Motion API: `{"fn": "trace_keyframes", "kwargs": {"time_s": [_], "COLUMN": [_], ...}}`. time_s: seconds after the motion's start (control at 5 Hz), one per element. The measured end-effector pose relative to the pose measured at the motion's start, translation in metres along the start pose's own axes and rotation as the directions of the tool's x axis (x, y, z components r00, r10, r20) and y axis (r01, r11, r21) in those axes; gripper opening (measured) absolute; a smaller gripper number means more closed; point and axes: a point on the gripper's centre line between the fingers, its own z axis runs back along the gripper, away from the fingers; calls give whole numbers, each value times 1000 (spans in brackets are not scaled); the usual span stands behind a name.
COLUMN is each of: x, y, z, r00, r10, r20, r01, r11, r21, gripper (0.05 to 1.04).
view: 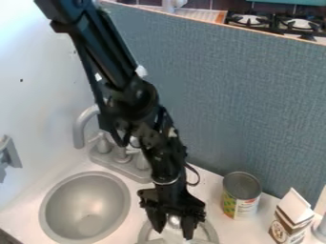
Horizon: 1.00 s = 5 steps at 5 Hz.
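We find 1 narrow strip of counter [213,202] between the round sink [86,205] and the gripper [172,232], and 1 wider passage between the gripper and the can [242,193]. Behind the sink, the upright faucet [79,131] and slanting arm [117,57] block our way, and the tall panel [255,105] walls off the back. At the right, the can and carton [290,222] leave us 1 small gap.

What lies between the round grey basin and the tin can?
In the camera view, the gripper hangs between the basin and the can, with white counter to either side.
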Motion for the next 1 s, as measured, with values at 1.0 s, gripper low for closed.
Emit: {"fn": "trace_keyframes", "kwargs": {"time_s": [1.0], "x": [-73], "y": [-41], "z": [66], "r00": [976], "r10": [-17], "r20": [-217], "r01": [62], "r11": [977], "r21": [203], "gripper": [1001]}}
